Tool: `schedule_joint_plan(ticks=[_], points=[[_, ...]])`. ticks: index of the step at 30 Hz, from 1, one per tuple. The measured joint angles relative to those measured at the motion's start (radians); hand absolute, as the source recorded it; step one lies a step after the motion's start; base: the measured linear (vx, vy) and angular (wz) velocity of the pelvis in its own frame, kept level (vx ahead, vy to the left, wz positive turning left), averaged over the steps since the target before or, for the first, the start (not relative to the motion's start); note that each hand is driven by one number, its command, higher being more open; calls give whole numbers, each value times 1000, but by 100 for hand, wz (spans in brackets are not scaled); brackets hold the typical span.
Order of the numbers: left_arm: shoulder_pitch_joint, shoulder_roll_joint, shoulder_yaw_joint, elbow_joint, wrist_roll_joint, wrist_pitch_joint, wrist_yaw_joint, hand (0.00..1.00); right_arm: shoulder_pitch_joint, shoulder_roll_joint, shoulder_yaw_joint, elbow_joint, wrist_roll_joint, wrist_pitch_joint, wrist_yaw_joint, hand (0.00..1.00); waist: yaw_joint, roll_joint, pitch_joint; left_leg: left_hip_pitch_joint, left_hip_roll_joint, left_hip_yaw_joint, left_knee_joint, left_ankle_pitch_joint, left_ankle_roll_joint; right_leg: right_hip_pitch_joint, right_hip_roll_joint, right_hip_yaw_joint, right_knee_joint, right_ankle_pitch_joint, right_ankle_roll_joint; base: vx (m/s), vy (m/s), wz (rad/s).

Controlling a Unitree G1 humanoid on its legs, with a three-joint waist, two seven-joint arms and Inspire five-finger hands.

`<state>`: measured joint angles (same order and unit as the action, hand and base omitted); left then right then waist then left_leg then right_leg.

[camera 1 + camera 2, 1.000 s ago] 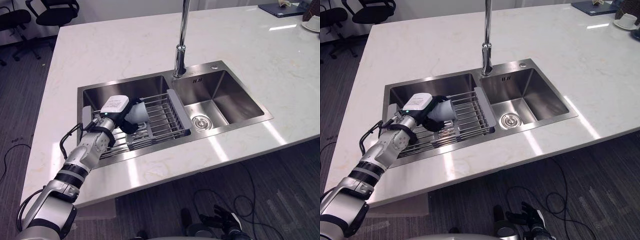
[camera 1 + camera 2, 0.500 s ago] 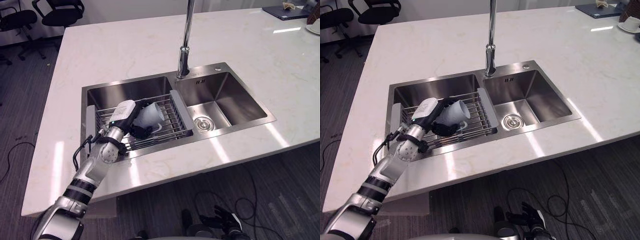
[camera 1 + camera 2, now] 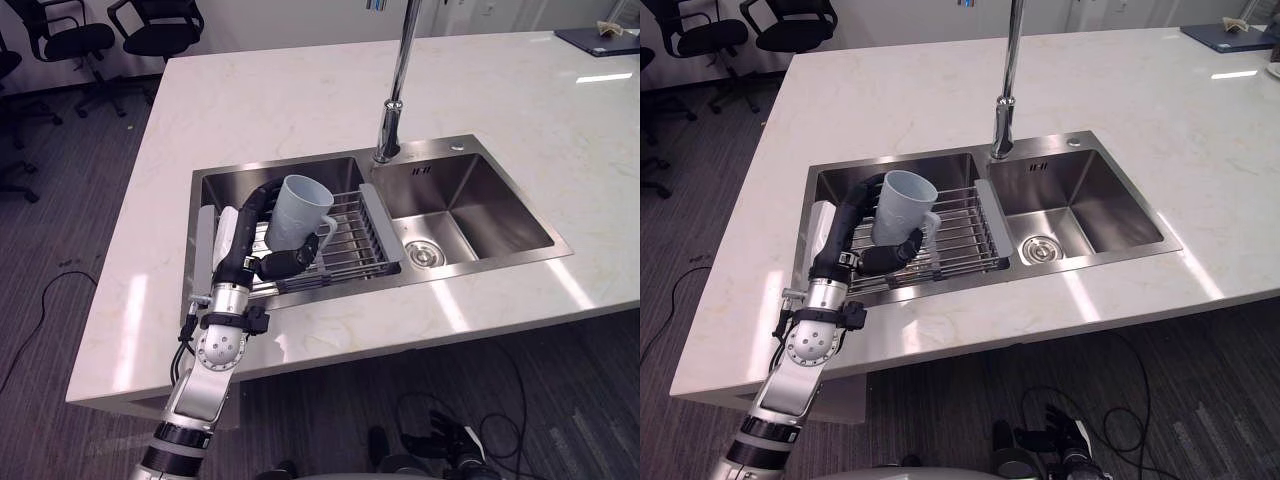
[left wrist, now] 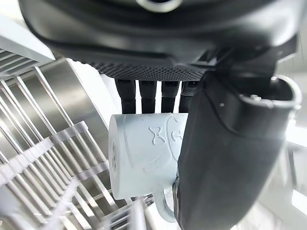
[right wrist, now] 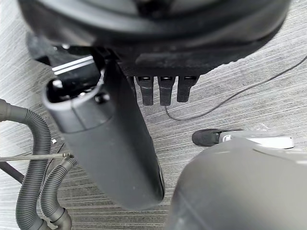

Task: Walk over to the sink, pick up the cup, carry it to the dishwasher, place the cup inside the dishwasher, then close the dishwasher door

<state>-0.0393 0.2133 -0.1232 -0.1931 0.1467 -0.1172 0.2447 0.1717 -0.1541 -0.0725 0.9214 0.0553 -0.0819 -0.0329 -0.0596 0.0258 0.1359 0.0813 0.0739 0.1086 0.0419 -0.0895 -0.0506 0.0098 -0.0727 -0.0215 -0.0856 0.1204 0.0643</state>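
Note:
A pale grey-blue cup with a handle is held upright, mouth up, above the wire rack in the sink's left basin. My left hand is shut on the cup, fingers behind it and thumb curled under its handle side. The left wrist view shows the cup pinched between the fingers and the thumb, clear of the rack's bars. My right hand hangs low near the floor, fingers relaxed and holding nothing; its thumb also shows in the right wrist view.
The tall faucet stands behind the divider between the two basins. The right basin holds just its drain. A white marble counter surrounds the sink. Office chairs stand at the far left on the dark carpet.
My left hand has raised the cup off the rack and turned it from lying on its side to upright. The whole picture has shifted right as the camera moved.

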Motion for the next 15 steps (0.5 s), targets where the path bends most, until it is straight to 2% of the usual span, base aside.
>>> schedule_joint_plan(ticks=[3,8,10,15], points=[[25,-37,1,-63,-63,-14,8,30,10,3,0,0,2,0,-6,90,19,1,-5,10,0,8,2,-2,2,7,0,9,0,0,0,-29,-3,-7],[90,-94,12,-133,-164,-49,12,30,37,9,-2,-34,3,-1,-12,90,23,0,-14,31,0,18,14,-11,5,27,0,20,6,0,2,-50,1,-7],[135,-115,18,-144,-187,-52,12,30,48,10,-2,-33,4,-1,-13,90,23,1,-35,31,1,28,30,-22,5,27,0,30,12,0,3,-55,10,-12],[193,-122,17,-168,-207,-52,4,30,77,11,-2,-34,5,-1,-15,90,34,-2,-51,33,-1,40,40,-31,6,27,-2,45,20,-2,5,-58,7,-9]])
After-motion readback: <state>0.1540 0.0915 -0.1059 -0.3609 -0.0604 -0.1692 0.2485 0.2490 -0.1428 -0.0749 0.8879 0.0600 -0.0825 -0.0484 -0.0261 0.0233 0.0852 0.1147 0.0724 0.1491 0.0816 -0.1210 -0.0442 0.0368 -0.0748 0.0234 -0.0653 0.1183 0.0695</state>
